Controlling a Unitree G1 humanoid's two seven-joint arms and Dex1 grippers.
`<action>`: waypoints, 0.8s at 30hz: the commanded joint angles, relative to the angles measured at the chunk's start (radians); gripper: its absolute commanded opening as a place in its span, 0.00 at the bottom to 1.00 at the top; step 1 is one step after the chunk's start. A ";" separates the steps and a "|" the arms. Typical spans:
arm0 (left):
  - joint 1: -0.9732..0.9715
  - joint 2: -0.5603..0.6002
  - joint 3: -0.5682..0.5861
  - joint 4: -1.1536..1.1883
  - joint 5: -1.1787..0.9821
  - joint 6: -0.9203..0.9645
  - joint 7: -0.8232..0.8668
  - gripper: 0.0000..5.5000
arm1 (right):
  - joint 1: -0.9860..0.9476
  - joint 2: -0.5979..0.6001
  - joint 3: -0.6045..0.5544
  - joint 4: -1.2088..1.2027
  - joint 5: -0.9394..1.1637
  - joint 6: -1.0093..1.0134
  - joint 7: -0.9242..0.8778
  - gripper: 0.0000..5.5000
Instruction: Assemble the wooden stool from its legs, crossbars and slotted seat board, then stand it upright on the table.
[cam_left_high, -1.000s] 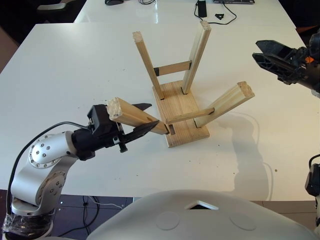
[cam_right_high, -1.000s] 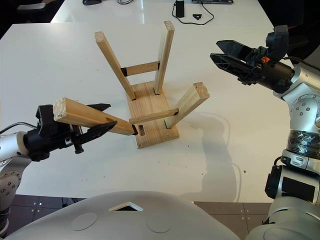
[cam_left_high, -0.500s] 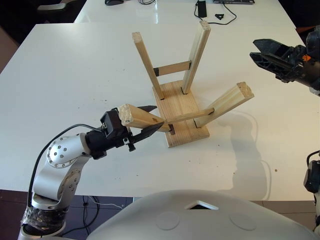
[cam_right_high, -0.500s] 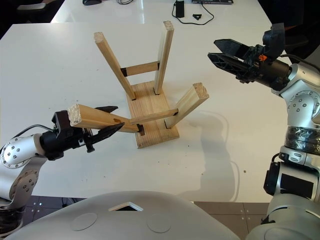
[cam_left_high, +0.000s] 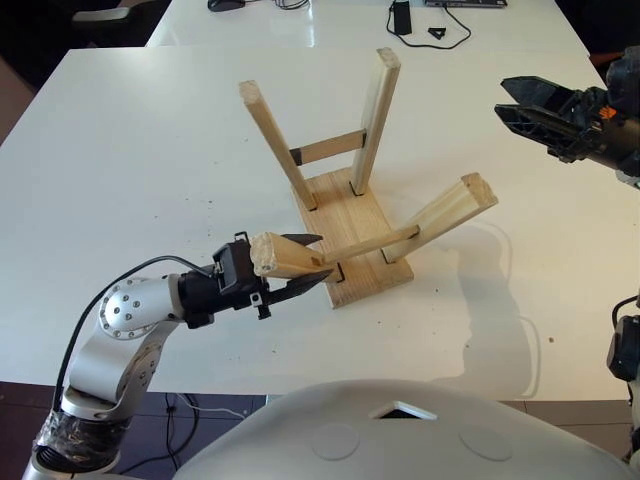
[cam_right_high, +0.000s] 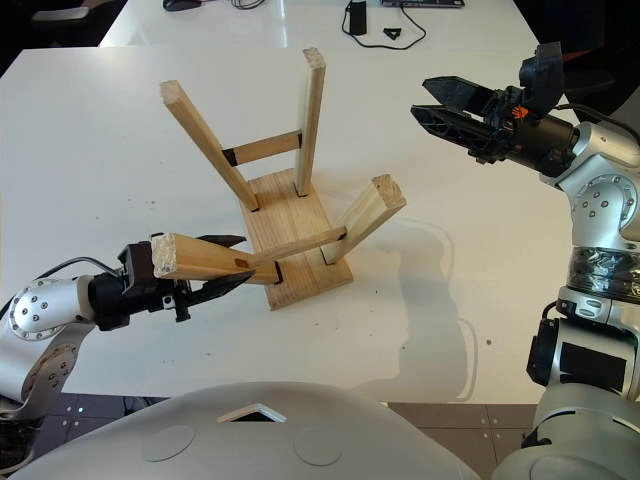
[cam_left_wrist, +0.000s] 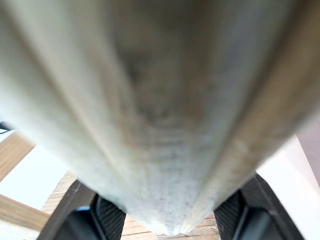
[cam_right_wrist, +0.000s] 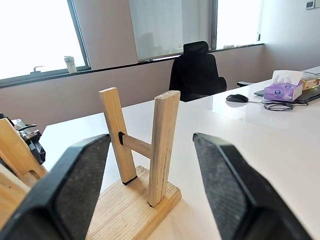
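I saw the left gripper (cam_left_high: 315, 258) pinching the near leg (cam_left_high: 285, 255), which was standing up with its lower end at the near corner of the seat board (cam_left_high: 345, 215). The board lay flat, and two far legs (cam_left_high: 278, 145) stood up from it, joined by a crossbar (cam_left_high: 328, 148). A second crossbar (cam_left_high: 375, 243) ran from the held leg to another standing leg (cam_left_high: 445, 215). The right gripper (cam_left_high: 503, 97) hung spread wide, well apart from the stool.

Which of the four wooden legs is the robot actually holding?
The near left leg, standing up from the board: the left gripper is shut on it. The far left leg and far right leg stand untouched; the near right leg stands in the board, not held.
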 joint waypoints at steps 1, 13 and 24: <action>0.002 0.064 -0.031 0.090 0.090 0.088 -0.003 0.37 | -0.002 -0.003 0.002 -0.014 -0.016 -0.014 0.002 0.55; -0.165 0.090 -0.159 0.034 0.149 0.248 0.098 0.37 | 0.034 0.043 -0.027 -0.172 0.015 -0.008 -0.087 0.55; -0.352 -0.004 -0.266 0.163 0.166 0.398 0.263 0.37 | -0.054 0.179 -0.080 -0.637 0.398 0.120 -0.565 0.55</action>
